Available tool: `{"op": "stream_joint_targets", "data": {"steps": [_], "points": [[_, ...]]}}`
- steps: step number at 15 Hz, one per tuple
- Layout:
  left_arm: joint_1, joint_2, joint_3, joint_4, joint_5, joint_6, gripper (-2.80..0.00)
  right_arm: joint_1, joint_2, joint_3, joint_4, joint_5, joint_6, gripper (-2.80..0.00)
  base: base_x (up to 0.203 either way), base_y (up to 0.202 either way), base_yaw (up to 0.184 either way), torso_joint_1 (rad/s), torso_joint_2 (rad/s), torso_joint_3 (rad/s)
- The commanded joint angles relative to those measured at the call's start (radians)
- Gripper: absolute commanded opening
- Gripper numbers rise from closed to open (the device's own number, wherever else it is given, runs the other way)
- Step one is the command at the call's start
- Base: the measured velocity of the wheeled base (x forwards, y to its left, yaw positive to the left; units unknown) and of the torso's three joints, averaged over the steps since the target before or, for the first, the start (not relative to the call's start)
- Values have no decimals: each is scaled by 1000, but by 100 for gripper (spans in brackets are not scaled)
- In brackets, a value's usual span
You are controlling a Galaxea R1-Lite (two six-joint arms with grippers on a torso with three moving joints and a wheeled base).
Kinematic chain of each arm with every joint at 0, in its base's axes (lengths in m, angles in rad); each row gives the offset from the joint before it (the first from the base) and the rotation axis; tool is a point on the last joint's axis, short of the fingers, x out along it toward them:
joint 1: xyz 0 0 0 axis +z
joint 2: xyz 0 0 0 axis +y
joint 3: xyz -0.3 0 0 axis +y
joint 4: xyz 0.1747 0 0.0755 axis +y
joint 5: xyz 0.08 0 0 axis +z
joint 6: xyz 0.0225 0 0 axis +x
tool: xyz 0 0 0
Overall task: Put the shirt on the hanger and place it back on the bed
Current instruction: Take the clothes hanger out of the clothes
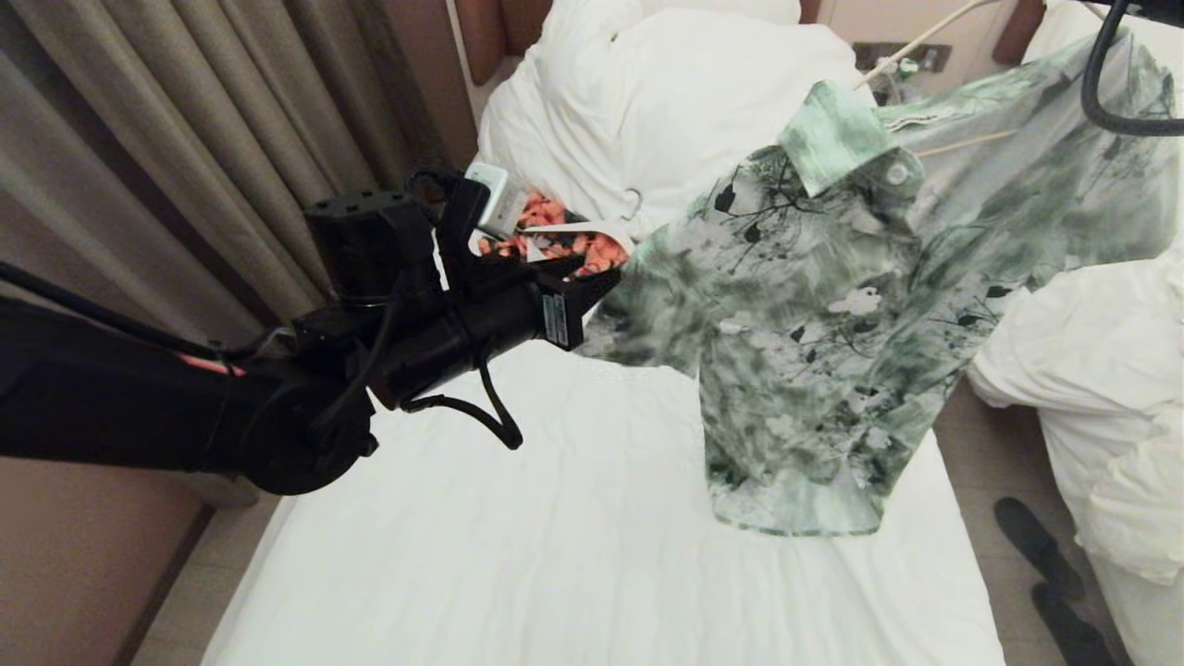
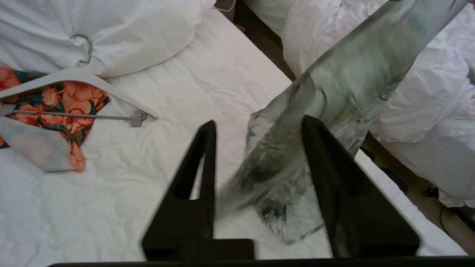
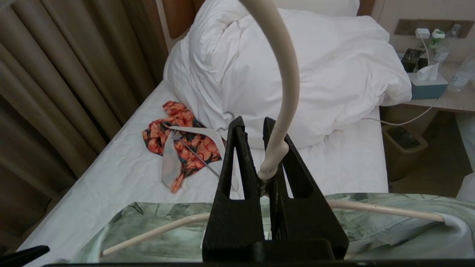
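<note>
The green and white floral shirt [image 1: 814, 333] hangs in the air over the bed [image 1: 555, 555], draped on the cream hanger [image 1: 916, 42]. In the right wrist view my right gripper [image 3: 253, 121] is shut on the hanger [image 3: 287, 74] at the base of its hook, and the shirt [image 3: 148, 222] lies over the hanger's arms below. The right gripper is outside the head view. My left gripper [image 1: 601, 277] is at the shirt's sleeve end. In the left wrist view it [image 2: 258, 122] stands open, with the blurred sleeve [image 2: 352, 74] loose between its fingers.
An orange-red floral garment [image 1: 555, 245] with a thick white hanger [image 2: 74, 76] lies by the pillows [image 1: 666, 120]. Curtains [image 1: 185, 139] run along the left. A second bed heaped with duvet [image 1: 1091, 370] is on the right, dark slippers [image 1: 1045, 555] on the floor between. A nightstand [image 3: 430, 100] and bin [image 3: 402, 142] stand beyond.
</note>
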Motion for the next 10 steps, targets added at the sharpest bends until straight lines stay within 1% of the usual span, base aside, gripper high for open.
{"op": "stream_joint_targets", "data": {"steps": [1,2,3,5,7,8,9,10], "points": [[13,-31,8,-5,-8,2,0,1,4,0,-2,0,-2,-280,0,0,0,0,0,0],[35,-35,7,-7,-11,2,0,1,6,0,-2,0,-3,-280,0,0,0,0,0,0],[80,-41,6,-9,-34,2,0,-1,8,-1,-4,0,-3,-280,0,0,0,0,0,0],[170,-48,0,-15,-105,0,0,1,12,-1,-4,0,-3,-280,0,0,0,0,0,0],[245,-50,-11,-19,-141,-1,0,1,18,-6,-4,0,-12,-280,0,0,0,0,0,0],[264,-49,-9,-24,-164,2,-280,2,22,-6,-4,-1,-15,-280,0,0,0,0,0,0],[287,-50,-8,-29,-196,3,-280,6,24,-8,-4,-1,-17,-280,0,0,0,0,0,0],[312,-49,-8,-30,-209,3,-280,7,24,-9,-4,0,-17,-280,0,0,0,0,0,0]]}}
